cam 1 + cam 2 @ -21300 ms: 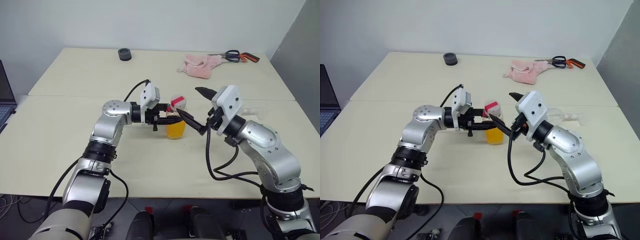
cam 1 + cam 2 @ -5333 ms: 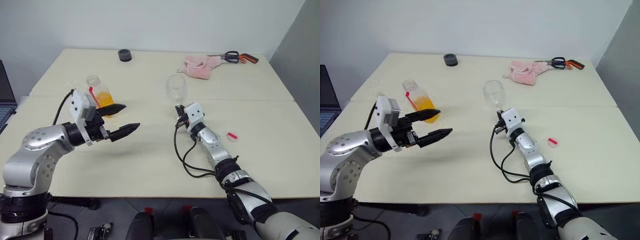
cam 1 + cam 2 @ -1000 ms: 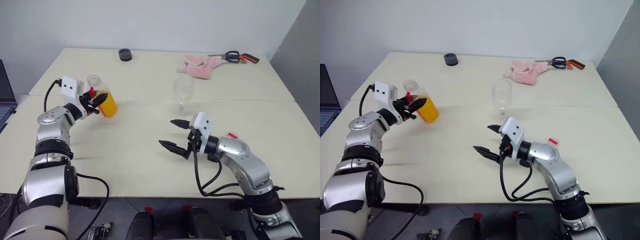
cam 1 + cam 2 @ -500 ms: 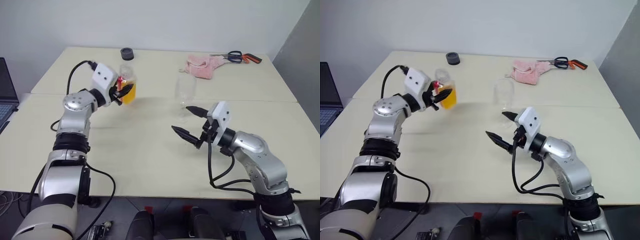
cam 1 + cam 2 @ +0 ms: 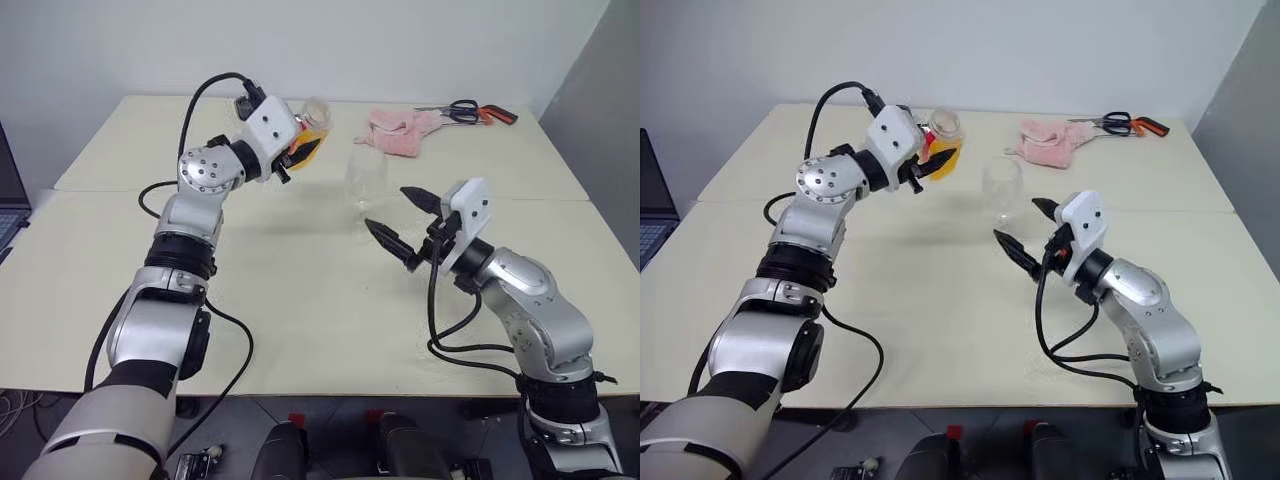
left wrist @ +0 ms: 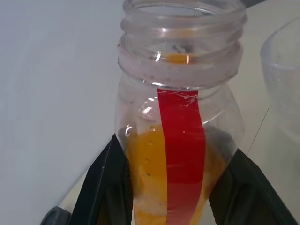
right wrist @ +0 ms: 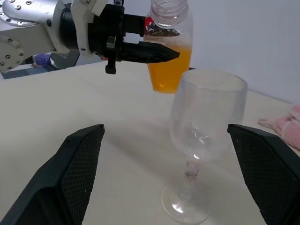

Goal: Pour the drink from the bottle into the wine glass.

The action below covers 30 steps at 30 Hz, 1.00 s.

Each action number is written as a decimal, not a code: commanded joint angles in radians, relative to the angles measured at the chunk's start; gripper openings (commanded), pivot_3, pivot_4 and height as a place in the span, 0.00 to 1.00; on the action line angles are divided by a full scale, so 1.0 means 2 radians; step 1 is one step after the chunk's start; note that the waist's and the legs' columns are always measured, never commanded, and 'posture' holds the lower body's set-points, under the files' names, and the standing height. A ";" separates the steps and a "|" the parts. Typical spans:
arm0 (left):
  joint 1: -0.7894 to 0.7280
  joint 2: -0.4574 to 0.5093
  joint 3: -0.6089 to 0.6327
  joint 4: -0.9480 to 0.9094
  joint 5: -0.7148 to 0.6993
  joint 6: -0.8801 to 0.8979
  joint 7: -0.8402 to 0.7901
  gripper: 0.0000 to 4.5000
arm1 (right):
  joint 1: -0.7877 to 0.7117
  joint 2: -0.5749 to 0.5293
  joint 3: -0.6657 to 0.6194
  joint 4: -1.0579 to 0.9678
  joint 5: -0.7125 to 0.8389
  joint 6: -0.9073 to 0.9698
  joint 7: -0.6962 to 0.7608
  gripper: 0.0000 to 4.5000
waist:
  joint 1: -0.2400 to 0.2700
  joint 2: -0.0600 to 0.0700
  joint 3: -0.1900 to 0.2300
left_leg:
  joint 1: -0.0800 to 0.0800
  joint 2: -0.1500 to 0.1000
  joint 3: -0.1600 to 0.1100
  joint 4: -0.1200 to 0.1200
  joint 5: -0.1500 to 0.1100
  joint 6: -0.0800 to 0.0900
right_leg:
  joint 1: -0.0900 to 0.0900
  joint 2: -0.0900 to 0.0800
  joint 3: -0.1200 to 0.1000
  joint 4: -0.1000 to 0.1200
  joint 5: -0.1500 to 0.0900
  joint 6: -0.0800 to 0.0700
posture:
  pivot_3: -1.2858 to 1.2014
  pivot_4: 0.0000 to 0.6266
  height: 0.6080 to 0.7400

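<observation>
bottle [image 5: 942, 140] carried rightward, pale table [image 5: 890, 300], grey wall [image 5: 1040, 50]

Pink cloth [image 5: 400, 133] beside scissors [image 5: 468, 111] on the table [image 5: 300, 300].

One bottle [image 5: 943, 142], one wine glass [image 5: 1001, 186], one pink cloth [image 5: 1047, 141], one pair of scissors [image 5: 1128, 124], two pincers: left pincer [image 5: 931, 160], right pincer [image 5: 1026, 234].

Bottle [image 5: 943, 141] up left of glass [image 5: 1001, 188]
</observation>
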 commanded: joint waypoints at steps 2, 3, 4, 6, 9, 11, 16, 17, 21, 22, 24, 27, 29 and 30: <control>-0.037 -0.001 -0.008 0.003 0.022 -0.047 0.024 0.36 | -0.017 0.005 -0.002 0.003 -0.012 -0.007 -0.021 1.00 | 0.000 0.000 0.000 | 0.000 0.000 0.000 0.000 0.000 0.000 | 0.000 0.000 0.000 0.000 0.000 0.000 | 0.52 0.24 1.00; -0.039 -0.001 -0.013 0.008 0.030 -0.058 0.030 0.36 | -0.019 0.006 0.001 0.005 -0.016 -0.010 -0.024 1.00 | 0.000 0.000 0.000 | 0.000 0.000 0.000 0.000 0.000 0.000 | 0.000 0.000 0.000 0.000 0.000 0.000 | 0.52 0.24 1.00; -0.041 0.000 -0.016 0.012 0.035 -0.065 0.034 0.36 | -0.020 0.008 0.004 0.007 -0.019 -0.011 -0.026 1.00 | 0.000 0.000 0.000 | 0.000 0.000 0.000 0.000 0.000 0.000 | 0.000 0.000 0.000 0.000 0.000 0.000 | 0.52 0.24 1.00; -0.046 0.002 -0.023 0.021 0.049 -0.081 0.045 0.36 | -0.021 0.011 0.006 0.009 -0.022 -0.014 -0.028 1.00 | 0.000 0.000 0.000 | 0.000 0.000 0.000 0.000 0.000 0.000 | 0.000 0.000 0.000 0.000 0.000 0.000 | 0.52 0.24 1.00; -0.053 0.004 -0.033 0.035 0.072 -0.103 0.065 0.36 | -0.014 0.011 0.007 0.016 -0.028 -0.032 -0.026 1.00 | 0.000 0.000 0.000 | 0.000 0.000 0.000 0.000 0.000 0.000 | 0.000 0.000 0.000 0.000 0.000 0.000 | 0.52 0.24 1.00; -0.057 0.004 -0.038 0.044 0.083 -0.114 0.076 0.36 | -0.006 0.012 0.003 0.019 -0.030 -0.053 -0.019 1.00 | 0.000 0.000 0.000 | 0.000 0.000 0.000 0.000 0.000 0.000 | 0.000 0.000 0.000 0.000 0.000 0.000 | 0.52 0.24 1.00; -0.068 0.001 -0.048 0.067 0.105 -0.137 0.102 0.36 | 0.012 0.000 -0.022 0.014 0.006 -0.062 0.012 1.00 | 0.000 0.000 0.000 | 0.000 0.000 0.000 0.000 0.000 0.000 | 0.000 0.000 0.000 0.000 0.000 0.000 | 0.52 0.24 1.00; -0.070 -0.001 -0.049 0.072 0.108 -0.140 0.106 0.36 | 0.013 -0.002 -0.031 0.011 0.022 -0.048 0.017 1.00 | 0.000 0.000 0.000 | 0.000 0.000 0.000 0.000 0.000 0.000 | 0.000 0.000 0.000 0.000 0.000 0.000 | 0.52 0.24 1.00; -0.083 -0.004 -0.063 0.092 0.132 -0.159 0.137 0.36 | 0.016 -0.015 -0.036 0.005 0.024 -0.059 0.024 1.00 | 0.000 0.000 0.000 | 0.000 0.000 0.000 0.000 0.000 0.000 | 0.000 0.000 0.000 0.000 0.000 0.000 | 0.52 0.24 1.00; -0.086 -0.005 -0.066 0.098 0.136 -0.162 0.143 0.36 | 0.016 -0.017 -0.037 0.003 0.026 -0.057 0.024 1.00 | 0.000 0.000 0.000 | 0.000 0.000 0.000 0.000 0.000 0.000 | 0.000 0.000 0.000 0.000 0.000 0.000 | 0.52 0.24 1.00; -0.093 -0.005 -0.071 0.107 0.148 -0.167 0.157 0.36 | 0.018 -0.020 -0.039 0.001 0.028 -0.055 0.022 1.00 | 0.000 0.000 0.000 | 0.000 0.000 0.000 0.000 0.000 0.000 | 0.000 0.000 0.000 0.000 0.000 0.000 | 0.52 0.24 1.00; -0.100 -0.005 -0.079 0.118 0.159 -0.173 0.171 0.36 | 0.024 -0.026 -0.045 -0.004 0.032 -0.055 0.024 1.00 | 0.000 0.000 0.000 | 0.000 0.000 0.001 0.000 0.000 0.000 | 0.000 0.000 0.000 0.000 0.000 0.000 | 0.52 0.24 1.00; -0.102 -0.007 -0.082 0.124 0.164 -0.175 0.177 0.36 | 0.028 -0.031 -0.049 -0.008 0.037 -0.055 0.025 1.00 | 0.000 0.000 0.000 | 0.000 0.000 0.001 0.000 0.000 0.000 | 0.000 0.000 0.000 0.000 0.000 0.000 | 0.52 0.24 1.00; -0.104 -0.007 -0.085 0.127 0.168 -0.176 0.180 0.36 | 0.030 -0.035 -0.051 -0.009 0.039 -0.055 0.026 1.00 | 0.000 0.000 0.000 | 0.000 0.000 0.001 0.000 0.000 0.000 | 0.000 0.000 0.000 0.000 0.000 0.000 | 0.52 0.24 1.00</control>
